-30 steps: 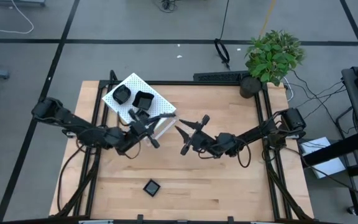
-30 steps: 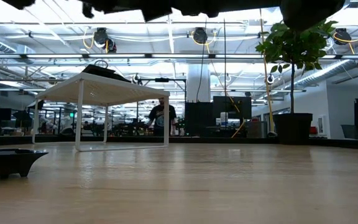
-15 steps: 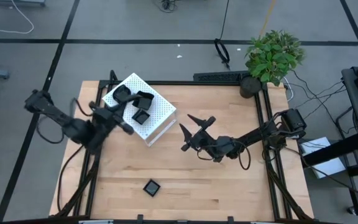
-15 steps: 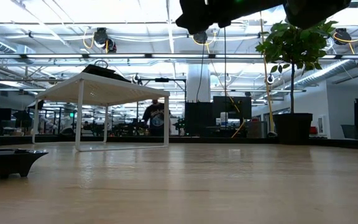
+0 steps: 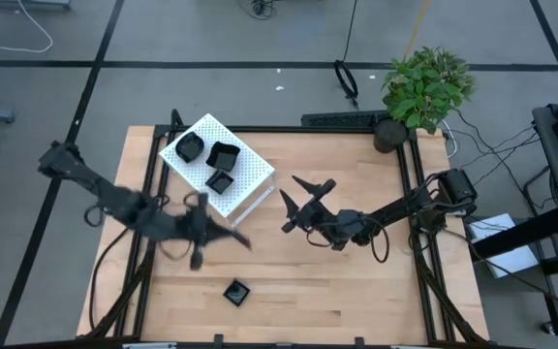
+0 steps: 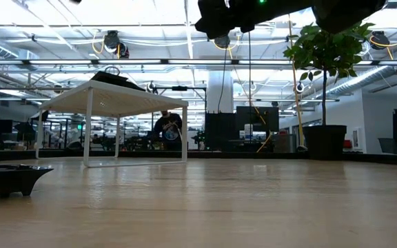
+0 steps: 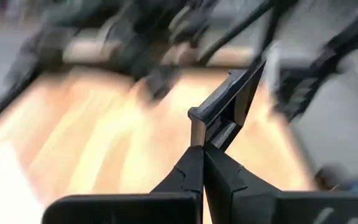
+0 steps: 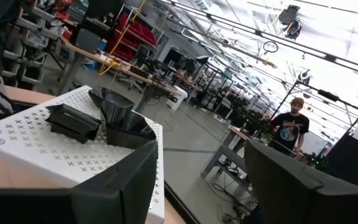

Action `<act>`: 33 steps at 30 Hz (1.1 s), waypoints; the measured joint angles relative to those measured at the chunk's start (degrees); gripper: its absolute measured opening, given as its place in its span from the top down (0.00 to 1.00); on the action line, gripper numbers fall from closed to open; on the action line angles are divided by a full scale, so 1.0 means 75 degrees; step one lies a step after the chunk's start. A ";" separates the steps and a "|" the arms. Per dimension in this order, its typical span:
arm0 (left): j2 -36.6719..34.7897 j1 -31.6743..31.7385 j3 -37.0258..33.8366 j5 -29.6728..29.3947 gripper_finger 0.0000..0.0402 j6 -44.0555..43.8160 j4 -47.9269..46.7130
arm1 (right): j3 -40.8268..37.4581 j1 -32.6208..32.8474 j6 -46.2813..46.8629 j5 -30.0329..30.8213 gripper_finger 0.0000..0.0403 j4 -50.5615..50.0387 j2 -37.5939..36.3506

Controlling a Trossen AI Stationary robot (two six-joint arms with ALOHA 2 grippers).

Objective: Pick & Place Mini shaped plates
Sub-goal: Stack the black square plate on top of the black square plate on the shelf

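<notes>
- Three small glossy black dishes [image 5: 211, 162] sit on top of the white perforated box [image 5: 245, 184] at the far-left corner of the wooden surface [image 5: 356, 281].
- One more small black square dish [image 5: 236, 291] lies alone near the front edge.
- Left claw [image 5: 229, 236], fingers together on a dish, is blurred above the surface between box and lone dish; probably heading for the box.
- Right claw [image 5: 293, 204] waits mid-surface, fingers spread, holding nothing.
- Next: keep left claw shut, carry the held dish over the white box.
</notes>
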 joint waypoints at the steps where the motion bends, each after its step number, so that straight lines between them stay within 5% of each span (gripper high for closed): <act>1: -0.0057 0.0228 0.0358 0.0027 1.00 -0.0428 -0.1116 | 0.0000 -0.0005 0.0003 0.0000 0.43 0.0004 -0.0007; 5: -0.0184 0.1469 0.1934 -0.0189 1.00 -0.2334 -0.5872 | 0.0000 -0.0010 0.0003 0.0010 0.44 0.0005 -0.0014; 9: -0.0198 0.2672 0.2868 0.0728 1.00 -0.2564 -0.7500 | 0.0000 -0.0039 0.0008 0.0001 0.44 0.0009 -0.0014; 13: -0.0166 0.3787 0.2976 0.2445 1.00 -0.1795 -0.7686 | -0.0003 -0.0066 0.0012 0.0007 0.45 0.0012 -0.0014; 27: 0.0828 0.7935 0.2962 0.4355 1.00 0.0590 -0.8148 | -0.0003 -0.0063 0.0094 0.0016 0.45 0.0007 -0.0014; 33: 0.0940 0.9064 0.2962 0.5716 1.00 0.1299 -0.8137 | -0.0003 -0.0063 0.0088 0.0019 0.45 0.0006 -0.0014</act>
